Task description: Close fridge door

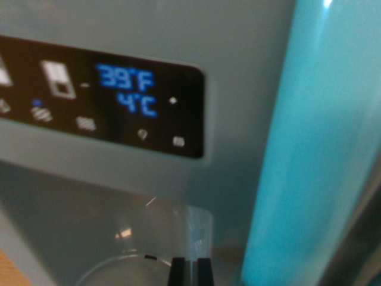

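The pale grey fridge door [238, 36] fills the wrist view from very close, and the picture is blurred. A black control panel [101, 98] on it shows blue digits reading 39°F and 4°C. A glossy turquoise vertical band [309, 155], either a handle or the door's edge, runs down the wrist view's right. My gripper [190, 271] shows only its two black fingertips at the bottom centre, standing close together with a narrow slit and nothing between them. I cannot tell whether they touch the door.
Below the panel is a recessed dispenser bay [89, 220] with a round rim [113, 262] at its bottom. A dark grey edge [363, 238] runs along the lower right corner. A sliver of orange-brown [9, 271] shows at the bottom left.
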`<action>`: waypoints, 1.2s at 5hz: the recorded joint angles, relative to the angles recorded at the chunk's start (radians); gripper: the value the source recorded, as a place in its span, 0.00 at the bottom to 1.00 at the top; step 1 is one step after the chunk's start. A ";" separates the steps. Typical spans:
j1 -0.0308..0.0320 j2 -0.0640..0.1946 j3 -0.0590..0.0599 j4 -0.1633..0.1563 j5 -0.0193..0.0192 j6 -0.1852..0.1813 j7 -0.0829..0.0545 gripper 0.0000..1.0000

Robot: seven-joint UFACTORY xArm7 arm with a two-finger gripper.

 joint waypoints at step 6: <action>0.0000 0.082 -0.020 0.063 0.0000 0.000 0.000 1.00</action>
